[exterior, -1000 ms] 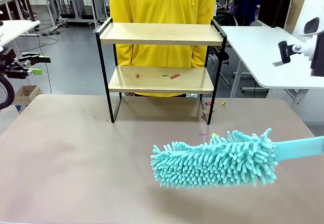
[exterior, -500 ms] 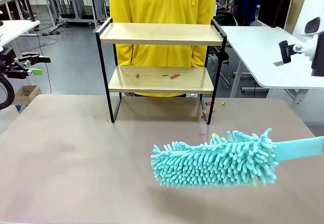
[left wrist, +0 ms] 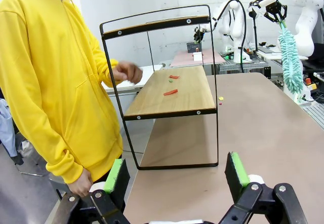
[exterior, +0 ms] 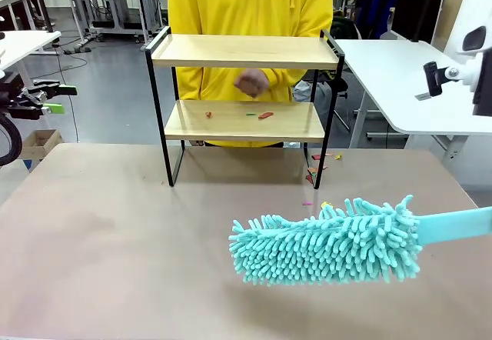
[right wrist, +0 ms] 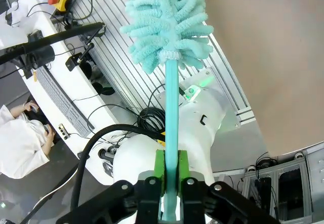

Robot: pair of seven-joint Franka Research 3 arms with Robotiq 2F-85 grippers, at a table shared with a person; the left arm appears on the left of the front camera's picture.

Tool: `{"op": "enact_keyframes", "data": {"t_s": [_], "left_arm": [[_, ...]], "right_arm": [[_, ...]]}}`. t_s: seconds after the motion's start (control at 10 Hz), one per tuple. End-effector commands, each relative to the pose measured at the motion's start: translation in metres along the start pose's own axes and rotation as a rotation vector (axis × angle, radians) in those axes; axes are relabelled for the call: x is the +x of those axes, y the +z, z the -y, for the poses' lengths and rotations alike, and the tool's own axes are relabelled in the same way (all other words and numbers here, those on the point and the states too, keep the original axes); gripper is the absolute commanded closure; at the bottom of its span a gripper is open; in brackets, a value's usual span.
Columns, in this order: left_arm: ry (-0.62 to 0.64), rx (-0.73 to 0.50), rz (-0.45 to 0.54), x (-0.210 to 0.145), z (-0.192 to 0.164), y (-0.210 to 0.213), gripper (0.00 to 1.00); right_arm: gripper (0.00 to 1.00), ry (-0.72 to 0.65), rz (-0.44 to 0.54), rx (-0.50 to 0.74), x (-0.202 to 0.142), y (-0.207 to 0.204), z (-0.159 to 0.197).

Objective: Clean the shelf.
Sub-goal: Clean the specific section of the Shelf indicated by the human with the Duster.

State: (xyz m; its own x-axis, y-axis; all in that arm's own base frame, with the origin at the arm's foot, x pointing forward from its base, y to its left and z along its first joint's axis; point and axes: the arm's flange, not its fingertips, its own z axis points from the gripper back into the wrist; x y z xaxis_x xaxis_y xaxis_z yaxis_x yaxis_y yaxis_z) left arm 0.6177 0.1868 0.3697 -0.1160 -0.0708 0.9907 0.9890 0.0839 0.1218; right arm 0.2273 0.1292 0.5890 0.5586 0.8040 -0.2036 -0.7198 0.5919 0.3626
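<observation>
The shelf [exterior: 231, 51] stands at the table's far side, two light wood boards in a black frame. Small red and green scraps [exterior: 264, 115] lie on its lower board. My right gripper [right wrist: 171, 167] is shut on the handle of a teal fluffy duster [exterior: 327, 240], which hangs above the table in front of the shelf. My left gripper [exterior: 60, 99] stays off the table's left edge, open and with nothing in it [left wrist: 176, 173], looking at the shelf [left wrist: 192, 95] end-on. A person's hand [exterior: 251, 84] is raised behind the shelf, between the boards.
The person in a yellow hoodie [exterior: 246, 1] stands close behind the shelf. More coloured scraps [exterior: 317, 161] lie on the brown table [exterior: 115, 225] by the shelf's right leg. A white table [exterior: 400, 78] stands at the back right.
The person's hand has come up into view behind the shelf, between its two boards. The duster and both arms have not moved.
</observation>
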Motion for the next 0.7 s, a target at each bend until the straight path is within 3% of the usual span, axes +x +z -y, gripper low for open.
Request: {"op": "enact_keyframes", "data": {"t_s": [0.0,0.6], "left_arm": [[-0.001,-0.002,0.000,0.0020,0.0007,-0.0005,0.00],[-0.001,-0.002,0.000,0.0020,0.0007,-0.0005,0.00]], "right_arm": [[0.87,0.016,0.026,0.010,0.0004,-0.0036,0.0015],[0.87,0.016,0.026,0.010,0.0004,-0.0036,0.0015]]}}
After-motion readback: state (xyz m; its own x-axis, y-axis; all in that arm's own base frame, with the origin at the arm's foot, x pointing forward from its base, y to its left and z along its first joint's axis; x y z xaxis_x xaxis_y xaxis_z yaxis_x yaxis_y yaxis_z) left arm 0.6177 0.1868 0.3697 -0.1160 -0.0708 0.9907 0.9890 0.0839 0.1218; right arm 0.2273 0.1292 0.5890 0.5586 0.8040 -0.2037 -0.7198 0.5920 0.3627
